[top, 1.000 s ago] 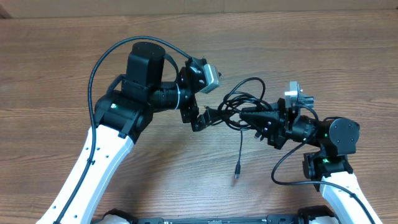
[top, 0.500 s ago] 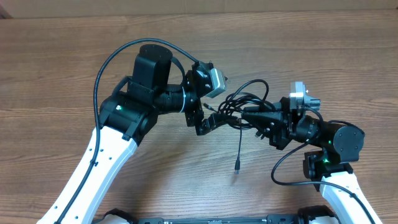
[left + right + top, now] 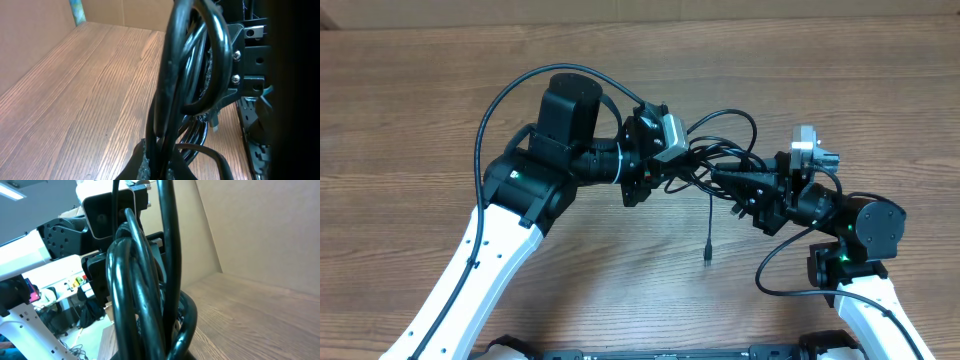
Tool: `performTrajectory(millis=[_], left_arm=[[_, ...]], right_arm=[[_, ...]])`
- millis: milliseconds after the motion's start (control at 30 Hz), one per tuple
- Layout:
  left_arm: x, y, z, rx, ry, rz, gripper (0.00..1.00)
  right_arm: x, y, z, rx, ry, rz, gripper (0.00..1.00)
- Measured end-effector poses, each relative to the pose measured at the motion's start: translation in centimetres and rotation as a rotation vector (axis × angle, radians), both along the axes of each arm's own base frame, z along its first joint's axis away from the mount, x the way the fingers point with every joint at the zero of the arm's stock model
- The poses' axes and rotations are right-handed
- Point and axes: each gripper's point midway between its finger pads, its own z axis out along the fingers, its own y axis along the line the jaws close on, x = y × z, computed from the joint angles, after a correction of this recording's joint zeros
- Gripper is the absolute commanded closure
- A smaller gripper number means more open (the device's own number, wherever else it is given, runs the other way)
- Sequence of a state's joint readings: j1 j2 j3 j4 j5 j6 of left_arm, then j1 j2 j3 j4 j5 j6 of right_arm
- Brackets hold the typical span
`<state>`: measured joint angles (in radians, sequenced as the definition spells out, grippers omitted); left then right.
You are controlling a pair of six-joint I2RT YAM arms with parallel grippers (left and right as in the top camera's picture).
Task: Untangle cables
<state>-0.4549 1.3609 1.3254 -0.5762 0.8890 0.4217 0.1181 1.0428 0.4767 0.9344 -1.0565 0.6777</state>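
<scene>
Above the counter, near its middle, the cables hung bunched; left tool and right tool each pinched strands; pulling apart could cinch the knot tighter, or a thin strand could slip out.

Both arms reach in from the near edge, the 2 grippers almost nose to nose mid-table. Left arm: white link angled up and right, elbow bent, wrist rolled. Left gripper is clamped tight on the cables. Right arm: short reach, wrist turned left. Right gripper is pinched closed on the same bunch.
</scene>
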Motion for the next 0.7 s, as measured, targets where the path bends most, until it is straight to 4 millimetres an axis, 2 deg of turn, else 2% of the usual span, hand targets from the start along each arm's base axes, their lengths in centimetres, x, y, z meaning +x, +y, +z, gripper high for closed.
performTrajectory(millis=[67, 100, 167, 233, 267, 500, 700], left_arm=[[0.1, 0.0, 0.0, 0.002, 0.0, 0.002, 0.96], [0.1, 0.0, -0.1, 0.002, -0.001, 0.003, 0.96], [0.1, 0.0, -0.1, 0.004, -0.001, 0.005, 0.96], [0.3, 0.1, -0.1, 0.007, -0.004, 0.013, 0.96], [0.4, 0.1, -0.2, 0.009, -0.005, 0.017, 0.96], [1.6, 0.7, -0.7, 0.044, -0.021, 0.078, 0.96], [3.0, 3.0, -2.3, 0.121, 0.003, 0.17, 0.96]], right_arm=[[0.0, 0.0, -0.1, -0.001, 0.007, 0.0, 0.78], [0.0, 0.0, -0.2, -0.002, 0.012, 0.002, 0.61], [0.0, 0.1, -0.2, -0.002, 0.019, 0.006, 0.47], [-0.1, 0.1, -0.3, -0.006, 0.014, 0.012, 0.1], [-0.1, 0.1, -0.3, -0.006, 0.019, 0.013, 0.0], [-0.1, 0.1, -0.4, -0.009, 0.023, 0.017, 0.0], [0.3, 0.1, -1.3, -0.017, 0.08, 0.009, 0.0]])
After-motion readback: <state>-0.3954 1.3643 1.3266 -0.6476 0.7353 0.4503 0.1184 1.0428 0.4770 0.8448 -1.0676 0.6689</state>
